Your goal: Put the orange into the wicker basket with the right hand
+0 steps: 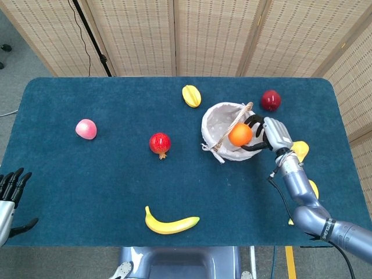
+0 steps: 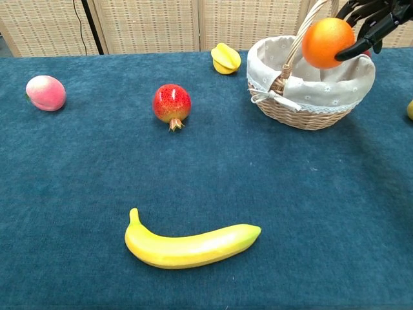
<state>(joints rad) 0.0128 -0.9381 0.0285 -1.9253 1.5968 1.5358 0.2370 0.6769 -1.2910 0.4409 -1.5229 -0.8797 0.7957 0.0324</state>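
My right hand (image 1: 268,135) (image 2: 369,20) grips the orange (image 1: 240,134) (image 2: 328,42) and holds it above the right half of the wicker basket (image 1: 216,129) (image 2: 303,113). The basket has a white cloth lining and a tall woven handle (image 1: 229,129) just left of the orange. In the head view my left hand (image 1: 11,195) hovers open over the table's near left corner, holding nothing.
A red pomegranate (image 1: 160,143) (image 2: 171,103), a pink peach (image 1: 85,129) (image 2: 45,92), a yellow starfruit (image 1: 191,96) (image 2: 225,58) and a banana (image 1: 171,223) (image 2: 190,244) lie on the blue table. A dark red fruit (image 1: 270,100) sits behind the basket; yellow fruits (image 1: 299,150) lie right of my forearm.
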